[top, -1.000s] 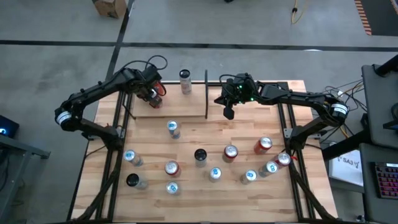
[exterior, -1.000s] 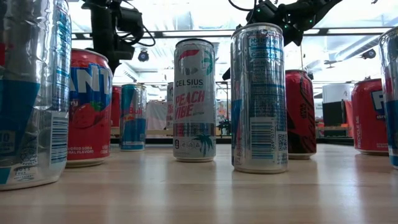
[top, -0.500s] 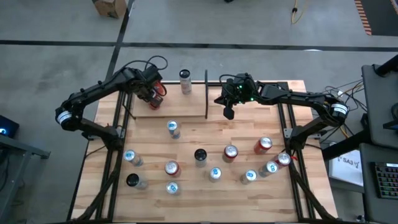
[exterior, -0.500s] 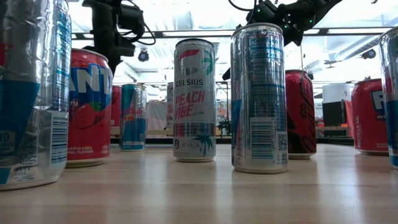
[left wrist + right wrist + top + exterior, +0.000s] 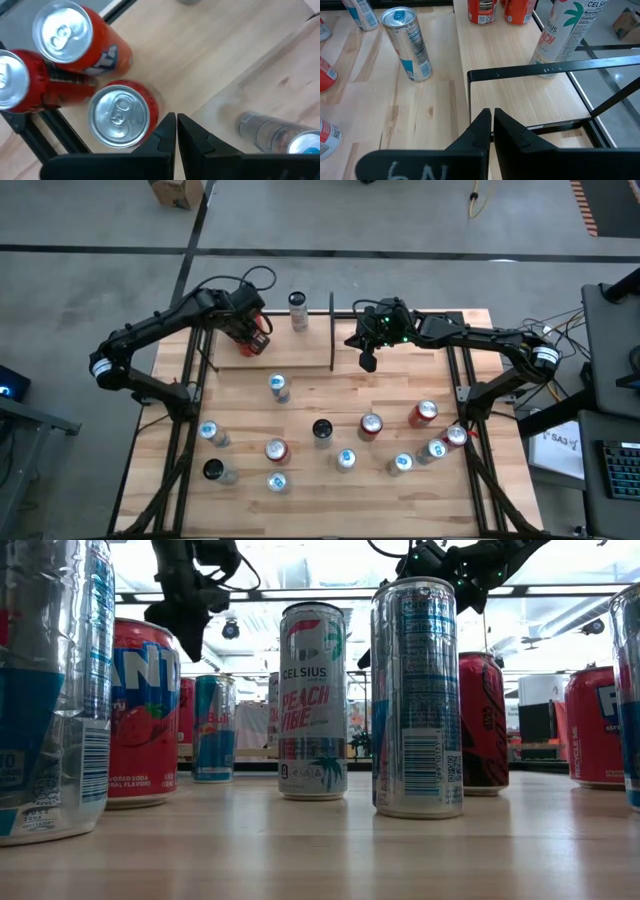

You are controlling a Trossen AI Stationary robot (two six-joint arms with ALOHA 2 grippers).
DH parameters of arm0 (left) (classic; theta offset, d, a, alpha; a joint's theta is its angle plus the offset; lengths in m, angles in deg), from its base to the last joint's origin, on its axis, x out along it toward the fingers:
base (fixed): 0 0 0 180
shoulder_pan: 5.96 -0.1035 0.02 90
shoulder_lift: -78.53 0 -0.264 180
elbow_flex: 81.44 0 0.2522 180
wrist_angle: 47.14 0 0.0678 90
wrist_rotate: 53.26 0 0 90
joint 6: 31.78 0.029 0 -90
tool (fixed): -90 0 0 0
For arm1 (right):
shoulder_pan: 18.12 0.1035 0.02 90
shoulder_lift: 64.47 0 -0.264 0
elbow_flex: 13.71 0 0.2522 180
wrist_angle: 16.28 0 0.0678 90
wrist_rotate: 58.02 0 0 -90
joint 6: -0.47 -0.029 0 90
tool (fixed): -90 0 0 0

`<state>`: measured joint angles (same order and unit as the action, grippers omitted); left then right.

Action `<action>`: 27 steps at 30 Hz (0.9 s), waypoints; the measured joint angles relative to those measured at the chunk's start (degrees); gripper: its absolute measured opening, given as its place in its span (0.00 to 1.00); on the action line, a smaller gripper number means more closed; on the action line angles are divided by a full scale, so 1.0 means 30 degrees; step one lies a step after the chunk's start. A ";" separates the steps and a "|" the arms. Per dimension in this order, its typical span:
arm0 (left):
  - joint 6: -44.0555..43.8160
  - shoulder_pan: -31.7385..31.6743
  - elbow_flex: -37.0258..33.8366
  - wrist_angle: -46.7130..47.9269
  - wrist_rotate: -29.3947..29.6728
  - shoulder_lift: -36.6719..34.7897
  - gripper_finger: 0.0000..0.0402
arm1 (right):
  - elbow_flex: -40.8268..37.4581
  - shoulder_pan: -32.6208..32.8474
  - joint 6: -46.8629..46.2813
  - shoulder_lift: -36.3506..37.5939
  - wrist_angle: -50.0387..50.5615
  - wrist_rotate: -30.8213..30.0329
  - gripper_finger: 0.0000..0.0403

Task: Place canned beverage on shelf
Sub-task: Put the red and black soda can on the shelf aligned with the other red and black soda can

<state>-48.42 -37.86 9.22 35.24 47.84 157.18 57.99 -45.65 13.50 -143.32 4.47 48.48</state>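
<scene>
The shelf [image 5: 275, 352] is sitting at the table's [image 5: 300, 480] far edge, a thin black frame with a light plank floor. Red cans [image 5: 119, 116] are standing clustered in its left corner, and a tall white can [image 5: 297, 310] is standing at its far rim. The left gripper [image 5: 252, 340] is hanging clenched and empty just above the red cans. The right gripper [image 5: 368, 363] is hovering closed, holding nothing, beside the shelf's right post.

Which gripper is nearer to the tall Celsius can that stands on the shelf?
Left. The left gripper hangs beside the red cans, a short way from the Celsius can. The right gripper is farther away, across the black frame bar.
</scene>
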 joint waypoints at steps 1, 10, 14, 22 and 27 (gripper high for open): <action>-0.0075 0.0005 -0.0279 -0.0314 0.0026 0.0001 0.00 | 0.0000 0.0006 0.0000 0.0000 0.0004 0.0000 0.02; -0.0033 -0.0002 -0.1931 -0.2539 0.0100 0.0015 0.00 | 0.0000 0.0006 0.0000 0.0000 -0.0002 0.0000 0.02; -0.0146 -0.0002 -0.2759 -0.2980 0.0107 0.0015 0.00 | 0.0000 0.0000 0.0000 0.0000 -0.0002 0.0000 0.02; -0.0213 -0.0009 -0.3664 -0.3558 0.0561 0.0015 0.00 | 0.0000 0.0000 0.0000 0.0000 -0.0002 0.0000 0.02; -0.0213 -0.0058 -0.3758 -0.3573 0.1156 0.0015 0.00 | 0.0000 0.0001 0.0000 0.0000 0.0001 0.0000 0.02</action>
<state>-49.06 -38.03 -2.05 24.53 51.31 157.23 57.99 -45.65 13.50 -143.32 4.48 48.48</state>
